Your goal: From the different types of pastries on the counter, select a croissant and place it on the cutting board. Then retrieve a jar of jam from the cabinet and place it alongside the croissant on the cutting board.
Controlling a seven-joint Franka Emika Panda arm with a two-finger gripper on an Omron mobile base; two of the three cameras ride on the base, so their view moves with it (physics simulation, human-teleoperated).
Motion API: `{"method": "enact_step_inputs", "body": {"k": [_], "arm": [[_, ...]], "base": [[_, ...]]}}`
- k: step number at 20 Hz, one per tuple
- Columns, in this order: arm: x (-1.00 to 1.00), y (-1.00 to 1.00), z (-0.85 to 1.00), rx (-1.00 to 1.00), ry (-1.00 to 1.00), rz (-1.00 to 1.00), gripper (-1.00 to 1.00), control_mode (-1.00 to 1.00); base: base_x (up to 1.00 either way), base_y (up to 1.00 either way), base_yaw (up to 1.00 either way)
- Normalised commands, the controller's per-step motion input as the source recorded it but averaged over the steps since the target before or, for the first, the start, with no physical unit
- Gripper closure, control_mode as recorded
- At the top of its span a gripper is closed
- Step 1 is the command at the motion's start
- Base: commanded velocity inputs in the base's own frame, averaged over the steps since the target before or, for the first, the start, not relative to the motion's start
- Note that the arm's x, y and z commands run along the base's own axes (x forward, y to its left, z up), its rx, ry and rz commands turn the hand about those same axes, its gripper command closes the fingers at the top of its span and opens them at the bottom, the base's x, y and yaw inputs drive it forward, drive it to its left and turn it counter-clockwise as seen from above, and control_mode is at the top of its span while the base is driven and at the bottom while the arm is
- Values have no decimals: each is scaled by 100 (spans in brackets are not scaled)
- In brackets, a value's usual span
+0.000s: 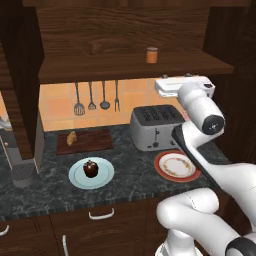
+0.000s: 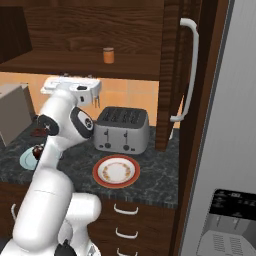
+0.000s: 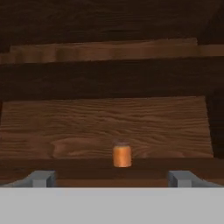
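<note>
A silver four-slot toaster (image 1: 156, 128) stands toward the right of the tabletop, against the far wall. Near it, in front, lies a red-rimmed plate (image 1: 176, 166) with a pale centre. Further left sits a round light-blue plate (image 1: 103, 173). Four dark utensils (image 1: 96, 98) hang in a row on the orange tiled wall (image 1: 134, 94). At far right stands a grey refrigerator (image 2: 230, 150).

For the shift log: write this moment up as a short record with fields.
croissant: lying on the cutting board
jar of jam: upright on the cabinet shelf, untouched
gripper: fingers wide open, aimed at the jar, short of it
dark pastry: on the light-blue plate
toaster: on the counter, behind the red-rimmed plate
</note>
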Motion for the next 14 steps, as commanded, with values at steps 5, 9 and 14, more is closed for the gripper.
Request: {"method": "enact_step_inputs", "body": {"k": [5, 9, 14], "arm": [[13, -18, 76, -45, 64, -12, -100, -100], [3, -96, 100, -8, 45, -19, -100, -100], [0, -12, 8, 6, 0, 0, -100, -100]], "base": [[0, 0, 0], [0, 0, 0], [0, 0, 0]]}}
